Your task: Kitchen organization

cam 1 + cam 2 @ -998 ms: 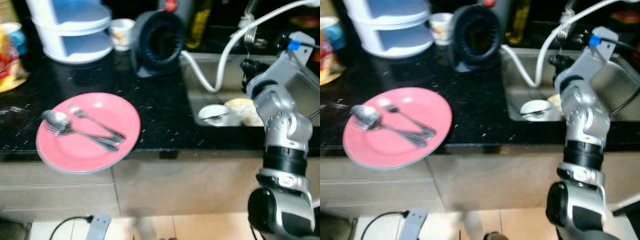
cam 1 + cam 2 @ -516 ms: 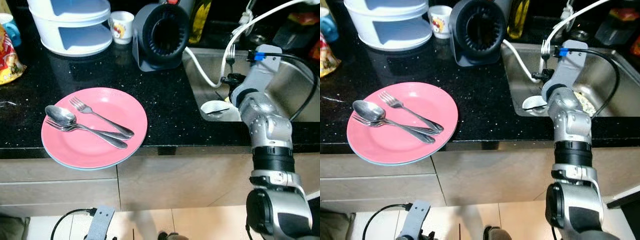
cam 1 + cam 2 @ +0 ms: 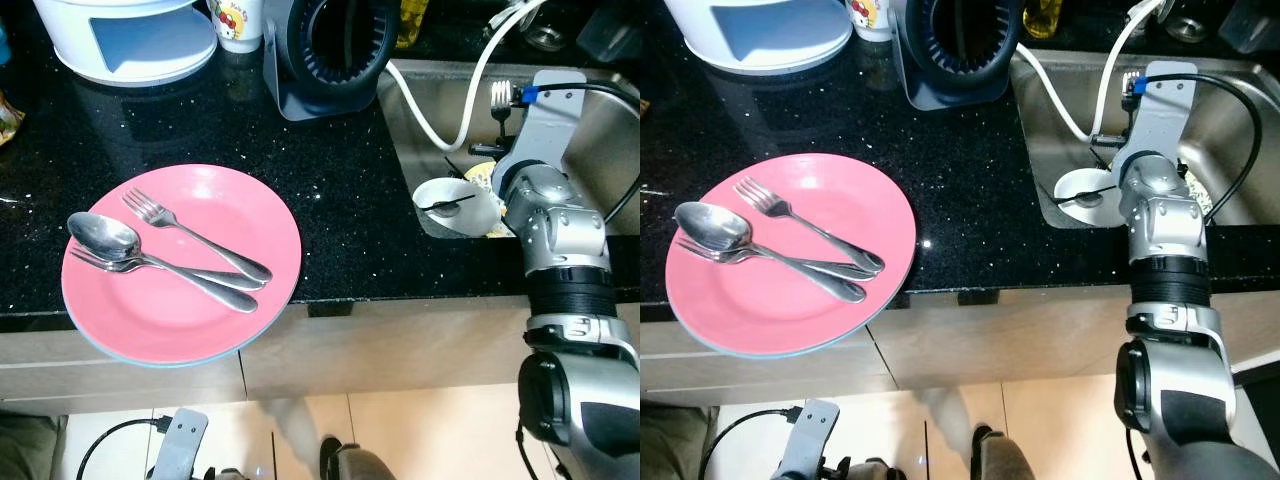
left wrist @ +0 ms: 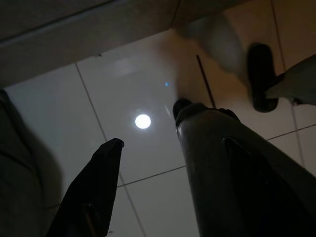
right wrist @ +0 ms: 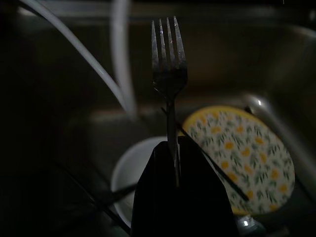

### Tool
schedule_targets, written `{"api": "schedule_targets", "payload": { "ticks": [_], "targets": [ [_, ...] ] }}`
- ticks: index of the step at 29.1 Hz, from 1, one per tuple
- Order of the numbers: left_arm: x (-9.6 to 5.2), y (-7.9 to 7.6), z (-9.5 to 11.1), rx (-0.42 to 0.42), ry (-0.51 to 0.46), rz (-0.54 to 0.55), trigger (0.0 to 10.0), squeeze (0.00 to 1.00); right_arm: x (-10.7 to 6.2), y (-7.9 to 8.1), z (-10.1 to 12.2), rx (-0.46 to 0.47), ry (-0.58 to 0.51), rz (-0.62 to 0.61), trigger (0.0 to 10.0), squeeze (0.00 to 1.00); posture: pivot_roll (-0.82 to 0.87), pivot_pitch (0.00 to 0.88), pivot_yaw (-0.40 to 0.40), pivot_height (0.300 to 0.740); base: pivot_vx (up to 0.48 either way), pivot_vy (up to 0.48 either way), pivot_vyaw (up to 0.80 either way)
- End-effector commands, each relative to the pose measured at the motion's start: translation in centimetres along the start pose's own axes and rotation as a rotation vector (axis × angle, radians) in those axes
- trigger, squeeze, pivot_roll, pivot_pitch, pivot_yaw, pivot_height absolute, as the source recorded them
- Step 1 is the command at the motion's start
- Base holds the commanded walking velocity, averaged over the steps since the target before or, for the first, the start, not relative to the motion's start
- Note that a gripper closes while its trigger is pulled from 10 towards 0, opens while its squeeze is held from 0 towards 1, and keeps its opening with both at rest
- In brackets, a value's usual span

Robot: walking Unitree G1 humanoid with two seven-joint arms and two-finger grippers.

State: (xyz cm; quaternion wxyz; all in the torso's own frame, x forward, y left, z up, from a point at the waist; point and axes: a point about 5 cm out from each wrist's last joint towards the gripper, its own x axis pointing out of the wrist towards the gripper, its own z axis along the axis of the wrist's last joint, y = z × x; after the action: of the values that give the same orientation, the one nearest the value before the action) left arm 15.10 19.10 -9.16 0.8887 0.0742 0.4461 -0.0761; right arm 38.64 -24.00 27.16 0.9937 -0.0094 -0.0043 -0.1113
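A black speckled stone desk (image 3: 330, 190) carries a round pink plate (image 3: 180, 263) near its front edge, well apart from the steel sink (image 3: 1230, 130) set into the desk on the robot's right. On the plate lie a silver fork (image 3: 195, 236), tines pointing away from the sink, a silver spoon (image 3: 150, 258) beside it with its bowl at the plate's far-from-sink side, and a third piece of cutlery partly hidden under the spoon.

The right gripper (image 5: 170, 148) hangs over the sink, just past the rim on the plate's side. Its jaws are closed tight on the handle of a second silver fork (image 5: 169, 64), which stands upright with the tines up. Below it in the sink lie a white bowl (image 3: 455, 205) with a dark utensil across it and a round yellow floral plate (image 5: 247, 158), touching the bowl. A white hose (image 3: 440, 100) curves down into the sink from behind.

At the back of the desk, away from the plate, stand a dark round-mouthed appliance (image 3: 335, 45), a small white printed cup (image 3: 238, 15) and a white tiered container (image 3: 130, 35).

The left gripper (image 4: 148, 168) hangs idle by the tiled floor (image 4: 123, 98) with its jaws spread apart and nothing between them.
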Motion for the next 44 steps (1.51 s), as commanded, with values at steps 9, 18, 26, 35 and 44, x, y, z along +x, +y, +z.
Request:
{"api": "schedule_targets", "payload": {
  "ticks": [9,18,26,35,44],
  "targets": [
    [-3.2,-2.8,-9.0,-0.039,0.327,-0.097,10.0,0.0,-0.2,-0.7,-1.7,-0.016,0.086,-0.017,10.0,0.0,0.02,0.323,-0.082,0.74,0.0,0.0,-0.16],
    [-3.1,-3.0,-8.8,-0.037,0.316,-0.106,10.0,0.0,0.3,1.6,-3.2,-0.094,0.173,0.011,10.0,0.0,0.01,0.336,-0.081,0.74,0.0,0.0,0.0],
    [-3.3,-3.1,-9.1,-0.035,0.322,-0.109,10.0,0.0,0.7,1.2,-3.8,-0.16,0.21,-0.043,10.0,0.0,0.01,0.346,-0.084,0.74,0.0,0.0,0.0],
    [-3.2,-3.0,-8.9,-0.033,0.319,-0.107,10.0,0.0,0.9,1.8,-0.4,0.001,0.038,0.039,10.0,0.0,0.01,0.324,-0.083,0.74,0.0,0.0,0.0],
    [-2.1,-2.9,-7.1,-0.045,0.281,-0.095,10.0,0.0,-3.3,4.1,6.1,0.377,-0.351,0.621,10.0,0.0,0.02,0.263,-0.087,0.74,0.0,0.0,0.0]
  ]
}}
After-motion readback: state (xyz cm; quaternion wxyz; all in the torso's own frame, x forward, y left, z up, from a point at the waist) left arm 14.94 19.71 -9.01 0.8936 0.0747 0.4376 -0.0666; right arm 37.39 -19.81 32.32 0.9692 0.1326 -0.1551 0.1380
